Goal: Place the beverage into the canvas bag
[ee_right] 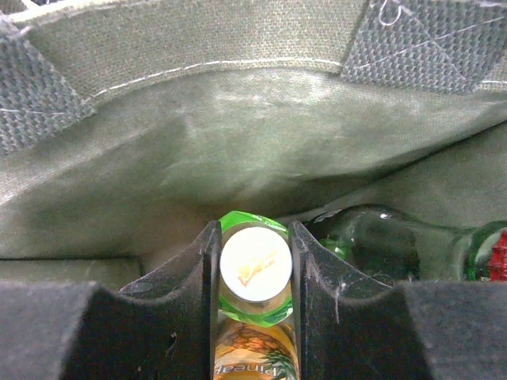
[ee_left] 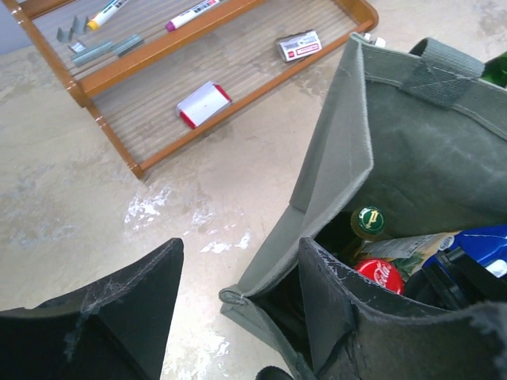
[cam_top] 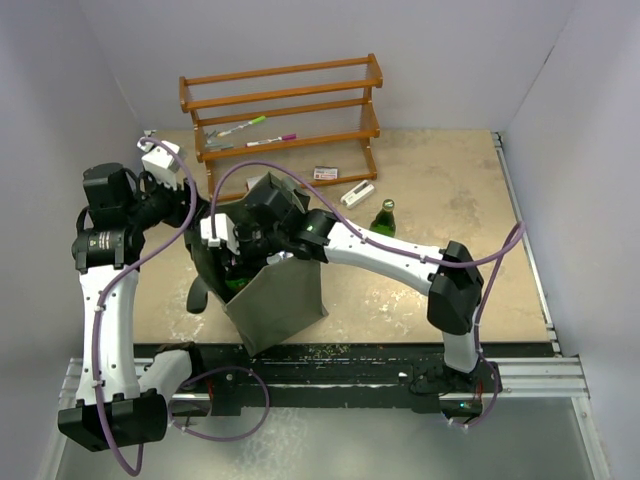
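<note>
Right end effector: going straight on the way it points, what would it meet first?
Probably the inner wall of the canvas bag, just beyond the bottle the right end effector grips; depth unclear.

This is a robot laboratory, more exactly a small test cell. Plain white panels (cam_top: 330, 40) close the beige surface (cam_top: 450, 180) on the left, the back and the right of the overhead view, like a box. At the bottom of the frame an aluminium rail (cam_top: 530, 375) carries the bases of two white-and-black robot arms (cam_top: 115, 310), and purple cables (cam_top: 97, 345) run loose along them. The things on the worn, stained surface are an odd mix: a wooden rack (cam_top: 280, 105) at the upper middle with markers (cam_top: 243, 125) on it, one green glass bottle (cam_top: 385, 217) right of centre, and a canvas bag (cam_top: 285, 300) in the centre.
</note>
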Available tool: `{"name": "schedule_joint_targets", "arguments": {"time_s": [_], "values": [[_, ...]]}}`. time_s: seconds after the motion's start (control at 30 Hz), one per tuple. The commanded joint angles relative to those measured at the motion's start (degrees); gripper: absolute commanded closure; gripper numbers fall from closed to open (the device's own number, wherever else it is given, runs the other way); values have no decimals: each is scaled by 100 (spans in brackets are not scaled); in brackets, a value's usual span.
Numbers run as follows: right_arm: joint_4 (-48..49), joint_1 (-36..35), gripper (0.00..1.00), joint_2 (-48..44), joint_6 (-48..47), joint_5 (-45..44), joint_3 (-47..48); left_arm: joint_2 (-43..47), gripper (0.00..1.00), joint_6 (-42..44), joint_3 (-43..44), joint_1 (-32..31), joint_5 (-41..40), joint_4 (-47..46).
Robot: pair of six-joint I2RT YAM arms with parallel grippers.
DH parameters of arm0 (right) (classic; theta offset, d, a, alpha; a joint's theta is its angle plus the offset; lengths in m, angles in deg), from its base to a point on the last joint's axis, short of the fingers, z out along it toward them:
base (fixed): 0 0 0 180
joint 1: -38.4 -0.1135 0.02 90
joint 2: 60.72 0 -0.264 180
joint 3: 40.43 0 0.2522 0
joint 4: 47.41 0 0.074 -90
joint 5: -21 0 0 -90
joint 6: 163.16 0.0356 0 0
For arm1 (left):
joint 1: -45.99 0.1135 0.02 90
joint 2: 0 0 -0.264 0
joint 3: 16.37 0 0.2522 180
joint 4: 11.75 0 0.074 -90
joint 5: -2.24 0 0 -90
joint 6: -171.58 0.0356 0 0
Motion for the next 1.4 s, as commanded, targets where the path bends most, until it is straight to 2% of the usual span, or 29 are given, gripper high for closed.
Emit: {"name": "schedule_joint_targets", "arguments": {"time_s": [0.0,0.3,0.73,0.97,1.37], "values": [[731,17,100,-355,-83,-41,-170,93,37,-110,72,87,-312,-223],[897,14,100,-282,-125,-71,-521,152,36,-90,71,103,-273,-223],[663,12,81,-158,-328,-147,-667,58,36,-18,238,104,11,-122],[593,11,70,-86,-334,-234,-715,262,35,10,40,104,55,-234],[447,10,59,-37,-388,-396,-717,445,34,85,-90,104,25,-253]]}}
